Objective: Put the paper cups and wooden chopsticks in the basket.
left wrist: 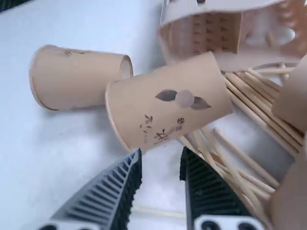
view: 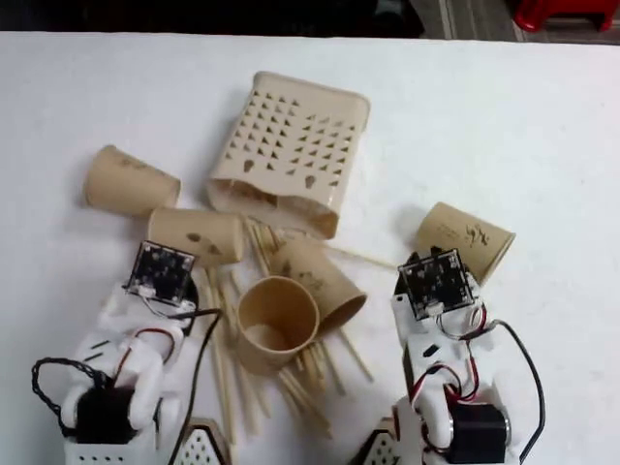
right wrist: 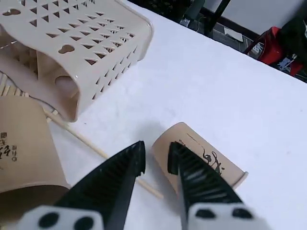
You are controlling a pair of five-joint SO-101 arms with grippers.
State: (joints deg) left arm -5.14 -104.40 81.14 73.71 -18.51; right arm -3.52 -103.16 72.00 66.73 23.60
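The beige perforated basket (view: 291,155) lies on its side at the middle back, its mouth toward the arms. Several tan paper cups lie around it. One cup (view: 129,181) is far left, a leaf-print cup (view: 199,235) is beside it, one cup (view: 278,320) stands upright, another cup (view: 320,281) lies against that, and one cup (view: 465,240) is at the right. Wooden chopsticks (view: 242,368) are strewn under the middle cups. My left gripper (left wrist: 160,163) is narrowly open just short of the leaf-print cup (left wrist: 168,108). My right gripper (right wrist: 156,153) is narrowly open at the base of the right cup (right wrist: 201,160).
The left arm (view: 136,358) and right arm (view: 446,368) stand at the near edge on either side of the pile. A lone chopstick (right wrist: 96,148) runs from the basket (right wrist: 76,52) toward the right gripper. A red object (view: 567,12) sits beyond the far right edge.
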